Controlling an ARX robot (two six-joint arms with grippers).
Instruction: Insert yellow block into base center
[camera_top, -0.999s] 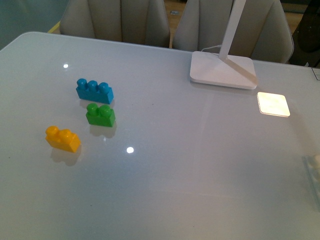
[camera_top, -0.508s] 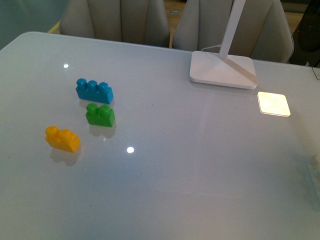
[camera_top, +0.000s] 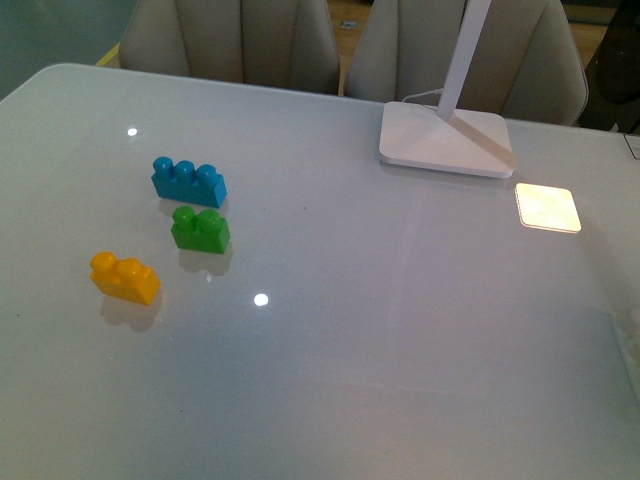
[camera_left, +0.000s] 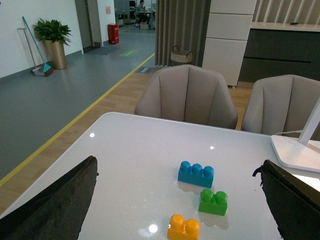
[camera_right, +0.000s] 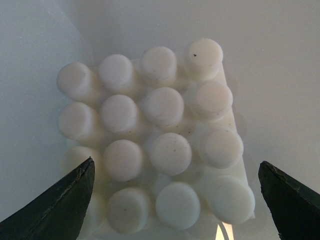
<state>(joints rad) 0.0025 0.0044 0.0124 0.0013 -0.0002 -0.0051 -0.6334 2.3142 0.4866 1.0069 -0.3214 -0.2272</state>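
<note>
Base (camera_right: 155, 145): between my right fingers (camera_right: 62, 202) — spread wide.
Yellow block (camera_left: 183, 227): ahead of wide left fingers (camera_left: 55, 205).
Table (camera_top: 400, 340): glossy white — chairs (camera_top: 240, 40) behind.

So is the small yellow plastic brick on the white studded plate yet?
No: the yellow brick lies on the table; the white plate shows only bare studs.

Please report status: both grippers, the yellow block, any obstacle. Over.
Left gripper open, empty. Right gripper open, over the base. Yellow block on table, untouched, clear of green brick. Base studs bare.
</note>
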